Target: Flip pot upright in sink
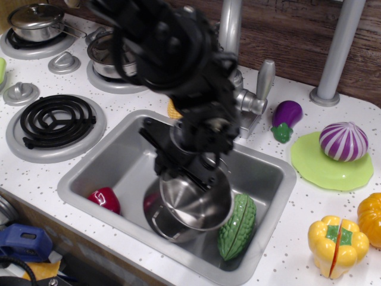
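Inside the sink (119,156), a grey rectangular basin with rounded corners set into a white speckled tabletop (280,250), sits the pot (189,208). It is a shiny steel cylinder with no lid, its polished inside wall and floor catching the light. A thin wire loop handle shows at its lower left rim. Its open mouth faces up and a little toward the camera, so its long axis runs close to vertical with a slight tilt. It occupies the near middle of the basin.

Directly above it hangs the black robot arm, and the gripper (187,170) reaches down onto the far rim of the pot. Its fingers (178,171) appear closed on that rim, though the dark mechanism hides the exact contact.

Just right of the pot, touching or nearly touching its side, a green bumpy toy gourd (238,226) leans against the basin's right wall. A small red toy vegetable (105,199) lies at the basin's near left, apart from the pot.

Beyond the basin stand a silver faucet (247,95), a purple toy eggplant (286,116) and two lidded steel pots (36,21) on burners.
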`<state>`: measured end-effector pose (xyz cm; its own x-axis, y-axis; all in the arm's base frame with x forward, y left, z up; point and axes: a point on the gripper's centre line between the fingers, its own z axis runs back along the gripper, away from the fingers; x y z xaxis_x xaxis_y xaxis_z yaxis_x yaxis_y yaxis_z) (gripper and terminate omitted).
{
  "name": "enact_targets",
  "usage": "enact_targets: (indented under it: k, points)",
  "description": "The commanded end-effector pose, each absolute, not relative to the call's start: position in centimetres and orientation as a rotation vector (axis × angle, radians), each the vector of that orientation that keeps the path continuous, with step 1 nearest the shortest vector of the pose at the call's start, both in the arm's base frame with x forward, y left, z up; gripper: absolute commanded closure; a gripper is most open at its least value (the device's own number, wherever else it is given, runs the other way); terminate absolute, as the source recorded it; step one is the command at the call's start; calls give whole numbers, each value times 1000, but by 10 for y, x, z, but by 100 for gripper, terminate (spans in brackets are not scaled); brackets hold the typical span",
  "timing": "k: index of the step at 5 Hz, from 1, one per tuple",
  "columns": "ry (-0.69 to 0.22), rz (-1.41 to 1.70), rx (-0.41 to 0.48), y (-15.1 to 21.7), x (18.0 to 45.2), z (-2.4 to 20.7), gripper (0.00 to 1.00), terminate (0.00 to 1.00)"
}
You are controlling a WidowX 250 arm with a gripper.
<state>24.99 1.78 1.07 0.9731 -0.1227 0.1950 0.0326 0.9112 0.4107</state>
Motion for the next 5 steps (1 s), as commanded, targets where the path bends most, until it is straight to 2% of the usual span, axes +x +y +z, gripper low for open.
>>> enact_targets:
  k: [1,4,5]
  points:
    - [-331,-110,378,21,254,17,0,0]
    - [-331,-110,378,21,254,17,0,0]
    - [-331,-110,378,21,254,17,0,100]
